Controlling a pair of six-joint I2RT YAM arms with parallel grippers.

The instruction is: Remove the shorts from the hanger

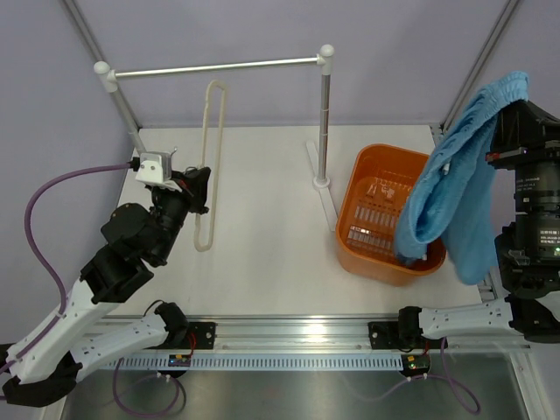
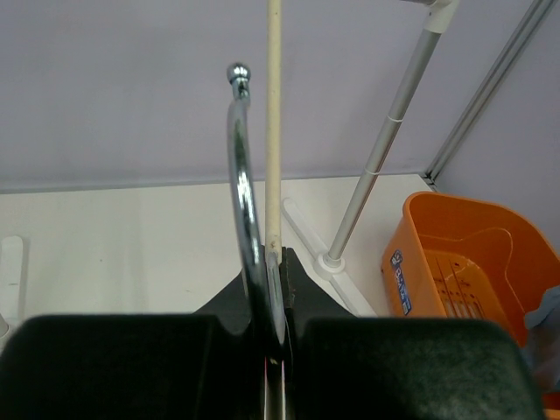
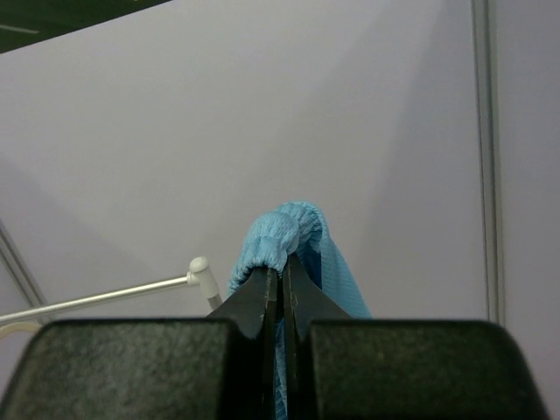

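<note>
Presently, item one: the shorts (image 1: 459, 166), light blue, well apart from the hanger; pinched at the gathered waistband by the right tool (image 3: 282, 273), its jaws closed tight on the cloth; held high at the right edge of the surface (image 1: 262, 262); loose end draping down over the orange basket (image 1: 352, 219); whether it touches the basket cannot be told. Item two: the hanger (image 1: 210, 157), cream, bare, seen edge-on at the left; its chrome hook (image 2: 241, 175) clamped between the closed jaws of the left tool (image 2: 273, 262). Item three: silver rail (image 1: 219, 67) on its stand, toward the back of the surface.
</note>
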